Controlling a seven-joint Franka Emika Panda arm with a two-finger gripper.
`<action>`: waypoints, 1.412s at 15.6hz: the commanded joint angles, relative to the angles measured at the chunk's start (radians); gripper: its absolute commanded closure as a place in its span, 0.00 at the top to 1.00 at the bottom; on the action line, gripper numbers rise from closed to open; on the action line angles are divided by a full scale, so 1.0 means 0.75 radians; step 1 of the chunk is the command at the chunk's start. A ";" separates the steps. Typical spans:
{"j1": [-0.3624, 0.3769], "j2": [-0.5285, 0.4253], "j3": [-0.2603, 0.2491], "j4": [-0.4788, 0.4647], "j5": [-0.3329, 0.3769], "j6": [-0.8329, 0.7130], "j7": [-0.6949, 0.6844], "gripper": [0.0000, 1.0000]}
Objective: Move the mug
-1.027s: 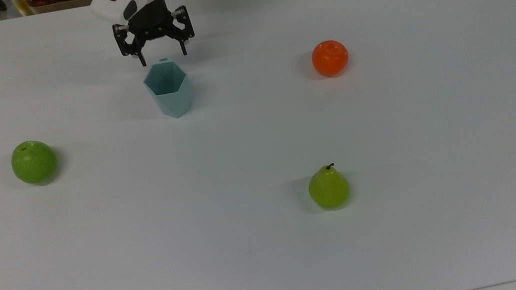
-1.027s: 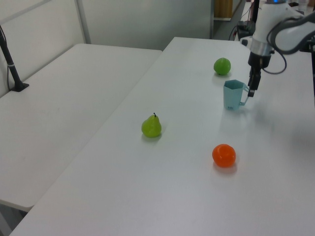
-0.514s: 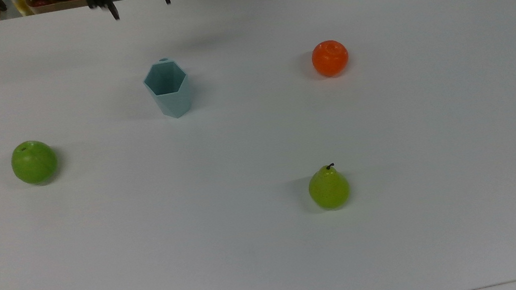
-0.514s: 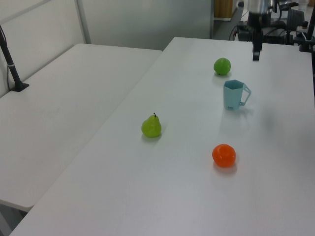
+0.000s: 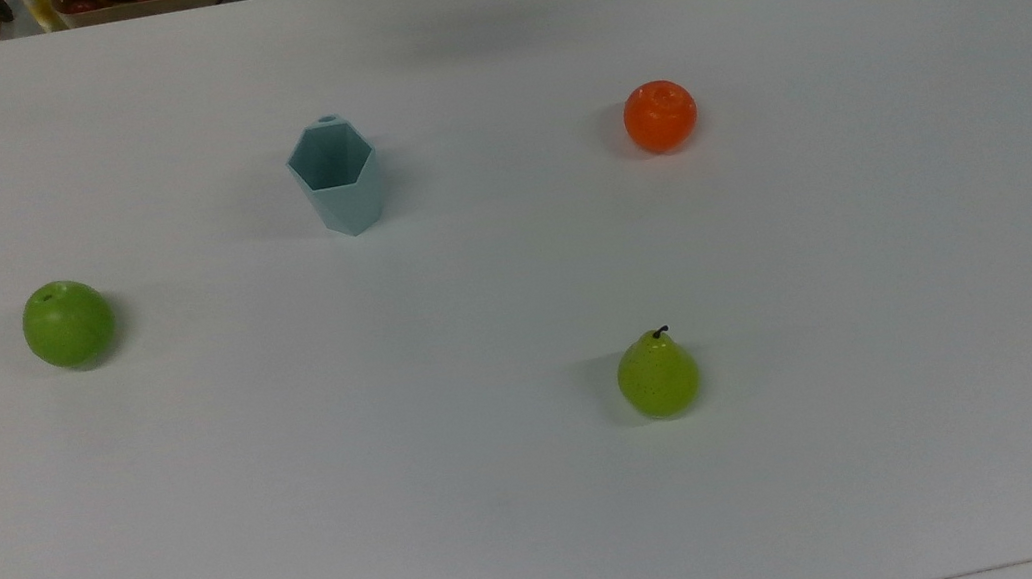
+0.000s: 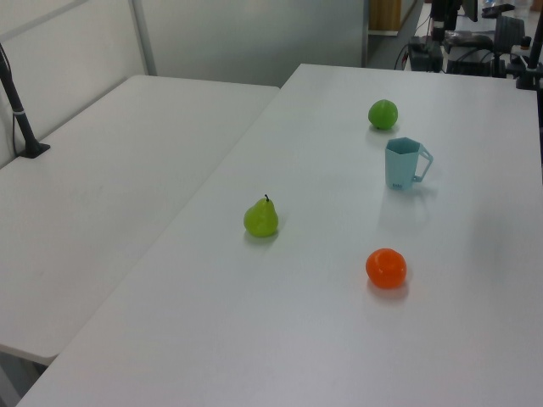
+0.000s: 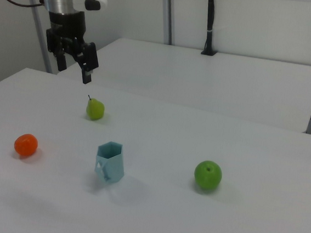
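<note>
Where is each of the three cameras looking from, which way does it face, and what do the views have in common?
Top view: high above one long table edge, looking down at the mug.
Left view: raised beyond one table end, looking along it; orange nearest, green apple farthest.
Right view: raised at the opposite side, orange at the right view's left; the open gripper hangs high above the table.
Shared: all show mug, orange, apple and pear.

The pale blue-teal, faceted hexagonal mug (image 5: 337, 176) (image 6: 405, 163) (image 7: 110, 162) is standing upright and empty on the white bench (image 5: 544, 487), tapering toward its base, its handle showing on the left view's right.
</note>
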 commanded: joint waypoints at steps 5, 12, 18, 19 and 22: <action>0.084 0.034 -0.012 -0.008 -0.021 0.205 0.101 1.00; 0.086 0.059 -0.012 -0.033 -0.025 0.296 -0.101 1.00; 0.088 0.059 -0.008 -0.035 -0.025 0.300 -0.079 1.00; 0.092 0.059 -0.006 -0.035 -0.025 0.298 -0.079 1.00; 0.092 0.059 -0.008 -0.035 -0.025 0.296 -0.079 1.00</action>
